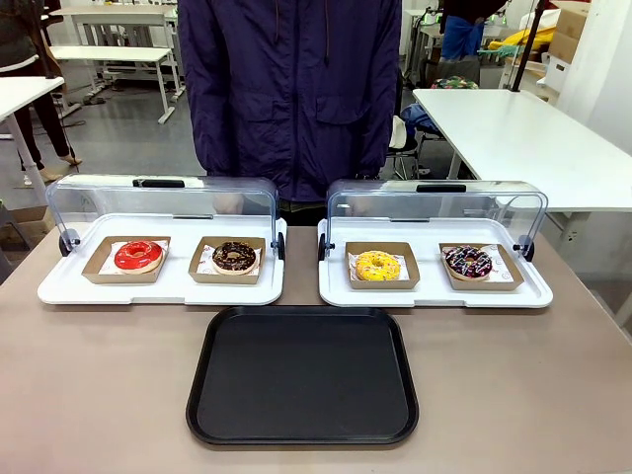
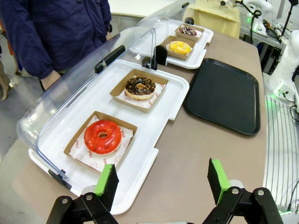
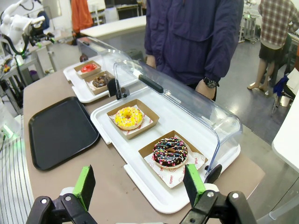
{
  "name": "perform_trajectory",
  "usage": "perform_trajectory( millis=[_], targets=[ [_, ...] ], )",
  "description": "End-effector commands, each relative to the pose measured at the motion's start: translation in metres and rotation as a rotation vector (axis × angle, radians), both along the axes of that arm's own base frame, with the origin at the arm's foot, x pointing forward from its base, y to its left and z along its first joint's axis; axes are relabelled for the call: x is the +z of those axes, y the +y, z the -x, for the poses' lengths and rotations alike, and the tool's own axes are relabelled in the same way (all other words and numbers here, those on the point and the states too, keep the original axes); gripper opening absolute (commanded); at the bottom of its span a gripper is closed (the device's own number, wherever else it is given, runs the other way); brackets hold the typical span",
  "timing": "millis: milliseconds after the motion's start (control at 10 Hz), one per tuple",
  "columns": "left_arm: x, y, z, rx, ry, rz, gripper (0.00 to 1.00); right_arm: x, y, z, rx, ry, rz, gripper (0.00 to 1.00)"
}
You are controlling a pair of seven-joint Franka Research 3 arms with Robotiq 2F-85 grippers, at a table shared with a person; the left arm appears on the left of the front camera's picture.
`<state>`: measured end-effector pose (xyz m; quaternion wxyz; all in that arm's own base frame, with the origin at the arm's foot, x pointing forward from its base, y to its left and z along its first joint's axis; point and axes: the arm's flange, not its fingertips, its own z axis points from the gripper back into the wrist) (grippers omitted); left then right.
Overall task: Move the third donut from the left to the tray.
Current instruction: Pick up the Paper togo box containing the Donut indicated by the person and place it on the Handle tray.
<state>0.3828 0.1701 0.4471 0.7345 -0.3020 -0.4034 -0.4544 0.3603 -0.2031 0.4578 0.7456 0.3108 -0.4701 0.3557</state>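
- Front view: your yellow donut [image 1: 377, 266] sits in its cardboard holder [image 1: 407, 276] on the right-hand white display tray [image 1: 434, 295]. It is third in the row, just behind the black tray [image 1: 302, 373], which lies bare on your side of the table.
  The clear lid [image 1: 434, 200] stands open but close behind the holder, so a deep approach may knock it forward.
- Same view: count from the wrong end and you land on the chocolate donut [image 1: 234, 257] on the other display tray.
- Left wrist view: the left gripper [image 2: 163, 175] is spread wide and empty, hovering over the table edge by the red donut [image 2: 102, 136], well apart from the yellow one.
  Reaching from here means crossing another tray and lid, so I would judge this arm the riskier choice.
- Right wrist view: the right gripper [image 3: 139, 181] is spread wide with nothing between its pads.
  The dark sprinkled donut [image 3: 170, 152] lies nearest, and the yellow one is beyond it to the left, so a low, straight pass may brush that icing.
  Pinching the donut itself would likely mar it. The holder's shallow wall is the better grip, though it may fold or slip.
  The person's hand [image 3: 204, 89] hangs just behind the lid — mind it.
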Motion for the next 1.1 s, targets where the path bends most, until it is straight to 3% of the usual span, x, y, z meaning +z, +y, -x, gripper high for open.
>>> perform_trajectory(
  millis=[0, 1000],
  targets=[
    [0.0019, 0.0014, -0.0005, -0.007, -0.004, -0.003, 1.00, 0.0003, -0.0003, -0.0028, 0.005, -0.030, -0.011, 1.00],
    [0.0019, 0.0014, -0.0005, -0.007, -0.004, -0.003, 1.00, 0.0003, -0.0003, -0.0028, 0.005, -0.030, -0.011, 1.00]
  ],
)
